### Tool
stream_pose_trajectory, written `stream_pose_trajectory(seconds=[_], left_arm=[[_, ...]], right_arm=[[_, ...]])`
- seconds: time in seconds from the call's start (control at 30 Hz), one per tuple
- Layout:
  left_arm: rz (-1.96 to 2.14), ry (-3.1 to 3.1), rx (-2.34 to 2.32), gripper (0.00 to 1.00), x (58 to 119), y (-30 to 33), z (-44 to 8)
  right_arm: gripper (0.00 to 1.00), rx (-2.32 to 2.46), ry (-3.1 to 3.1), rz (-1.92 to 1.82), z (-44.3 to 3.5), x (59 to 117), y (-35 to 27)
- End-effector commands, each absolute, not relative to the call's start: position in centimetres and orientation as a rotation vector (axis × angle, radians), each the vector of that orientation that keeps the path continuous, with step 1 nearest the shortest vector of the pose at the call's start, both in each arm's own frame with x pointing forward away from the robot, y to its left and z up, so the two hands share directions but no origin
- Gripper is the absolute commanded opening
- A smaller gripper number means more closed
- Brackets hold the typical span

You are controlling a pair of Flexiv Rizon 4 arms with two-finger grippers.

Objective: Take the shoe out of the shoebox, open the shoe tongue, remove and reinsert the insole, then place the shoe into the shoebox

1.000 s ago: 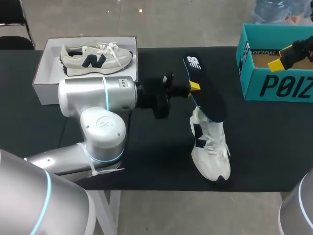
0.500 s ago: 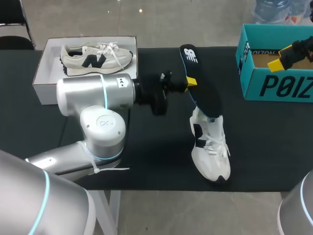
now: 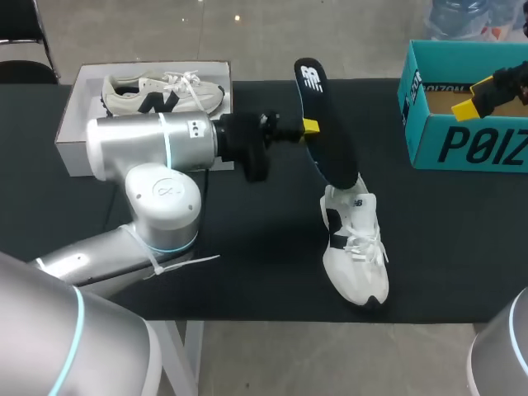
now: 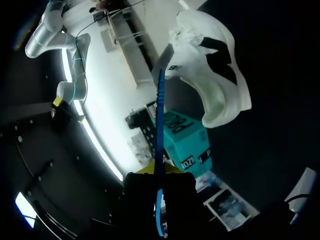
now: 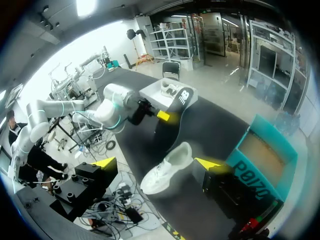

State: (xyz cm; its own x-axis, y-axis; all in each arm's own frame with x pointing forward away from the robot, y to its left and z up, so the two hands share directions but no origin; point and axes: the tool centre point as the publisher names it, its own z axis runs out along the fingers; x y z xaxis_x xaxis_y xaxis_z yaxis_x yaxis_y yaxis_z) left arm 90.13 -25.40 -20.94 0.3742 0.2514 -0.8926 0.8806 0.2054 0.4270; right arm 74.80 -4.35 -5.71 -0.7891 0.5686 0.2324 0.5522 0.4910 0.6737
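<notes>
Pincer check. Left pincer point(image 3: 308, 126): clamped on edge of black insole point(image 3: 326, 124), held slanted above surface point(image 3: 247, 247), lower end at opening of white shoe point(image 3: 353, 247). Shoe flat on surface, outside teal shoebox point(image 3: 462, 144). Right pincer point(image 3: 474, 96): fingers spread wide, gripping nothing, over shoebox. Far left: white box point(image 3: 70, 140) with second shoe point(image 3: 165, 91).

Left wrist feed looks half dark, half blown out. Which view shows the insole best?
Head view: evenly lit, the insole stands clear against the black table in the left gripper. Left wrist view: a glaring white band, deep shadow near the gripper, insole edge-on only. Right wrist view: bright ceiling light, insole small and far.
</notes>
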Motion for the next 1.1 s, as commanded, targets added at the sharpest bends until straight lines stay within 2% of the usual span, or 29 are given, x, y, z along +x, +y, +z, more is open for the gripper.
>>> stream_pose_trajectory(seconds=[0.03,0.33,0.77,1.1], left_arm=[[-0.614,1.137,1.339,0.0,90.8,-25.6,-20.7],[-0.597,1.111,1.314,0.0,90.1,-25.8,-19.2],[-1.449,1.891,0.923,0.0,83.4,-27.6,-17.6],[-1.861,2.003,0.483,0.0,83.2,-26.0,-19.5]], right_arm=[[1.0,1.015,2.7,1.2,-5.7,75.1,-4.3],[1.0,1.015,2.7,1.2,-5.7,75.1,-4.3],[1.0,1.015,2.7,1.2,-5.7,75.1,-4.3],[1.0,1.015,2.7,1.2,-5.7,75.1,-4.3]])
